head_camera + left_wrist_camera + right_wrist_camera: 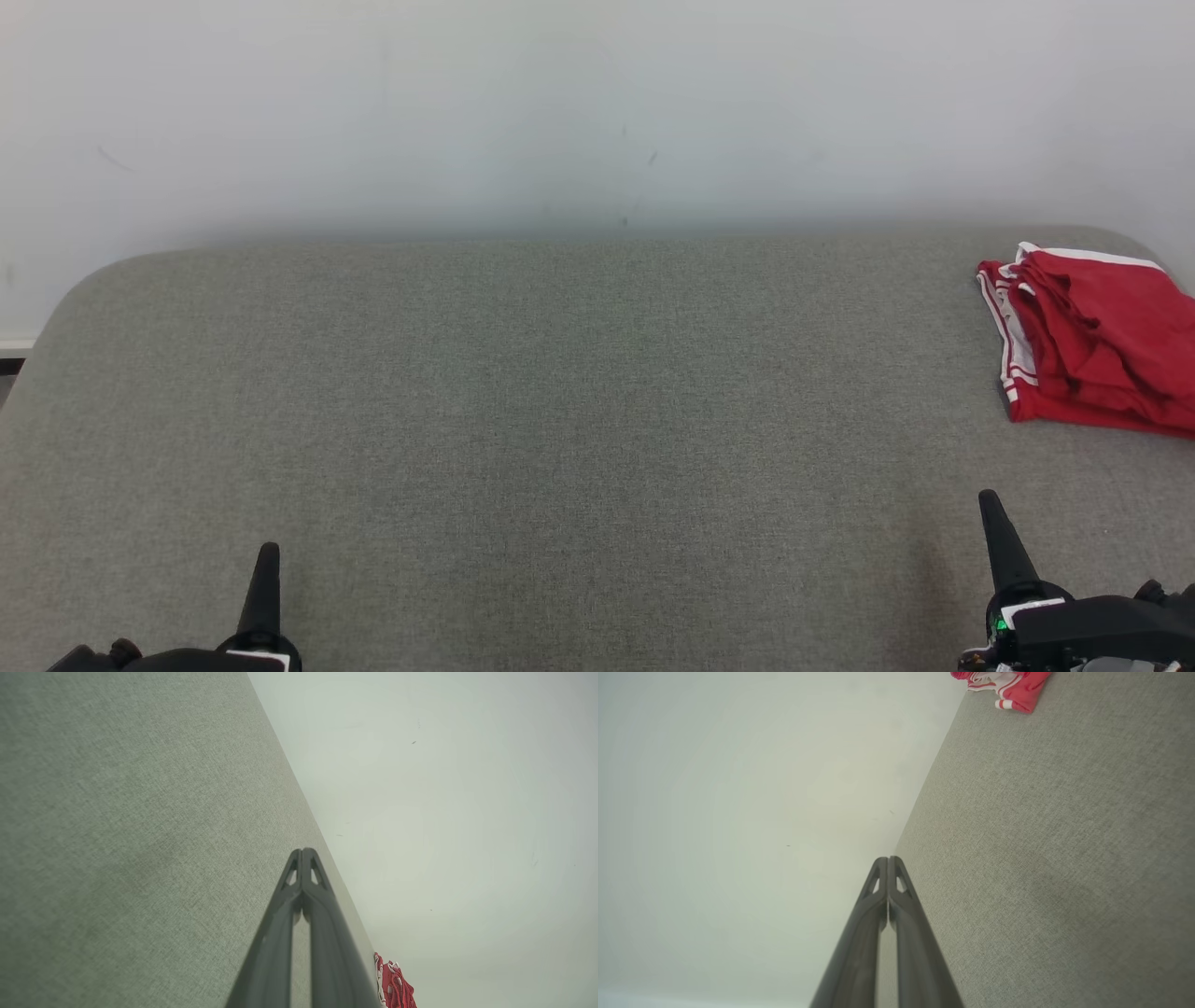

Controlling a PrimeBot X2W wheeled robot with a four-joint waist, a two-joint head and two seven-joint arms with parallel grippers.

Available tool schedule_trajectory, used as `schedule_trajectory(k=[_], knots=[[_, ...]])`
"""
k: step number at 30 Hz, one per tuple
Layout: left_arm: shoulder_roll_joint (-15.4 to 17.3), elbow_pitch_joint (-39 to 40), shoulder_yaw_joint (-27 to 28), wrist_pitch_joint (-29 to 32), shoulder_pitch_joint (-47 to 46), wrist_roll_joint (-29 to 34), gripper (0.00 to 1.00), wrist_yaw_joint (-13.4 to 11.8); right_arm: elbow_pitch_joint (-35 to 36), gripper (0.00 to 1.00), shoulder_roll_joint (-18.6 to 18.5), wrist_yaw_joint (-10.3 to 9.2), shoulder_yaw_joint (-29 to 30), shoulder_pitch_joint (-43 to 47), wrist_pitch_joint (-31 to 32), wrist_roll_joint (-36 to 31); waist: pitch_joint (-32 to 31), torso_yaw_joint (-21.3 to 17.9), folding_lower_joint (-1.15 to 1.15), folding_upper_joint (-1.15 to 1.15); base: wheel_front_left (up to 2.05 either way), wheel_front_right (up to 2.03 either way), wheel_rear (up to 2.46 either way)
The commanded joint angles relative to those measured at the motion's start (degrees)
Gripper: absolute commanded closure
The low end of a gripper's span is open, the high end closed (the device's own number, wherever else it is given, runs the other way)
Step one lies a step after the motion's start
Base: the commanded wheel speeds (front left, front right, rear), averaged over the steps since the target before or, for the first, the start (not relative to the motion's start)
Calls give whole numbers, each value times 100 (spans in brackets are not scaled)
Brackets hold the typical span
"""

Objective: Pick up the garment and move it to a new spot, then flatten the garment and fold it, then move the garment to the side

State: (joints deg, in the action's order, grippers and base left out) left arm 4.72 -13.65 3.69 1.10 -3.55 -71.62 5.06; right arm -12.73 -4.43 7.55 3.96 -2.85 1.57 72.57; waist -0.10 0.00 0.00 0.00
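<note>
The garment (1092, 341) is red with white stripes along its edges. It lies in a folded, slightly rumpled stack at the far right of the grey fabric surface (560, 420), partly cut off by the picture's edge. It also peeks in as the garment (395, 984) in the left wrist view and the garment (1008, 686) in the right wrist view. My left gripper (266, 555) rests low at the front left, shut and empty. My right gripper (991, 504) sits at the front right, shut and empty, well short of the garment. Both pairs of fingers (303, 854) (887, 861) press together.
A pale wall (560, 112) rises straight behind the surface's rounded back edge. The broad grey fabric stretches between the two grippers and out to the left.
</note>
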Motion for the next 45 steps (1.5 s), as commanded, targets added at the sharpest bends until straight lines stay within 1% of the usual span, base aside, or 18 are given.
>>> schedule_trajectory(k=[1, 16, 45], knots=[[-8, 21, 41, 40, -115, -170, 100, 37, 28, 100, 11, -7, 30, -102, 41, 154, 1, 0, 0, 0, 0, 0, 0], [-82, -6, 144, 246, -184, -926, 100, 121, -33, 100, 61, -9, 110, -204, 209, 891, 10, 0, 0, 0, 0, 0, 0], [-189, -41, 293, 551, -289, -2025, 100, 264, -129, 100, 135, -12, 233, -345, 471, 1967, 27, 0, 0, 0, 0, 0, 0]])
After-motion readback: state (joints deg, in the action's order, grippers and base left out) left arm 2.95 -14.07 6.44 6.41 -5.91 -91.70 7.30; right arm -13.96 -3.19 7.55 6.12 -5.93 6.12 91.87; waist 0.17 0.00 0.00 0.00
